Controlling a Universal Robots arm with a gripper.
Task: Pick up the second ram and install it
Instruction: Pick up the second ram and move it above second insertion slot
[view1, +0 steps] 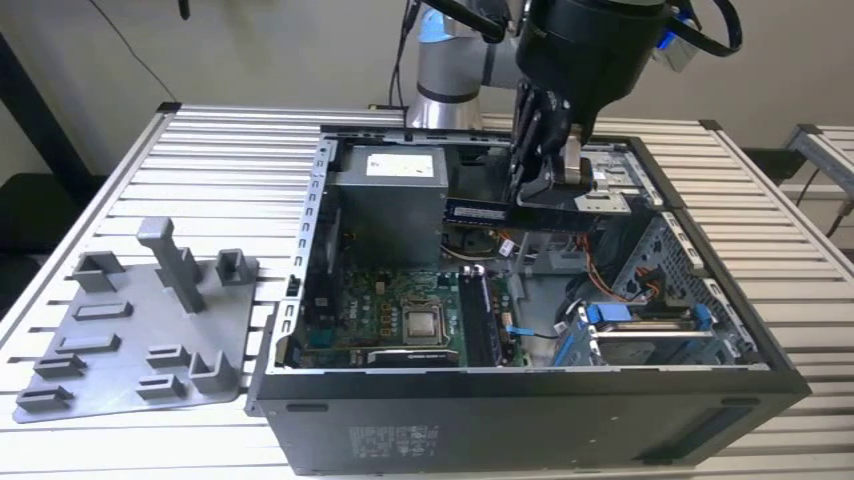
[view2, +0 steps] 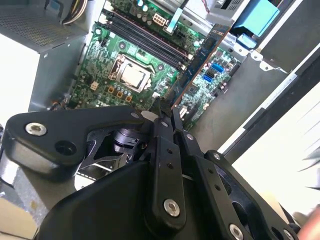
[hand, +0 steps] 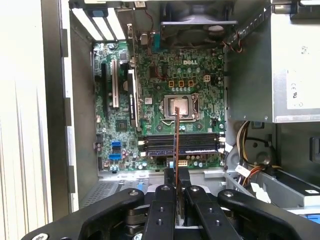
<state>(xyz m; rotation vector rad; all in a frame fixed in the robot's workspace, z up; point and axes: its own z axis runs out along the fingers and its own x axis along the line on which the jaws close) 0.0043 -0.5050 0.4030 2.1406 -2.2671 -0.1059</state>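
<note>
My gripper (view1: 539, 203) hangs over the open computer case (view1: 534, 385), shut on the second ram (view1: 478, 212), a long thin bluish board held level above the motherboard (view1: 387, 320). In the first wrist view the ram (hand: 176, 137) shows edge-on, running out from between the fingers (hand: 165, 197) over the black memory slots (hand: 200, 142) beside the processor (hand: 179, 106). The second wrist view shows the ram (view2: 200, 62) reaching from the gripper (view2: 165, 114) past the right-hand ends of the slots. It sits well above the slots, not touching them.
A grey power supply (view1: 387, 190) stands at the case's back, and blue drive bays (view1: 641, 330) fill the exterior view's right. On the slatted table, a grey fixture plate (view1: 134, 345) with posts lies at the exterior view's left. Cables (hand: 250, 165) run beside the slots.
</note>
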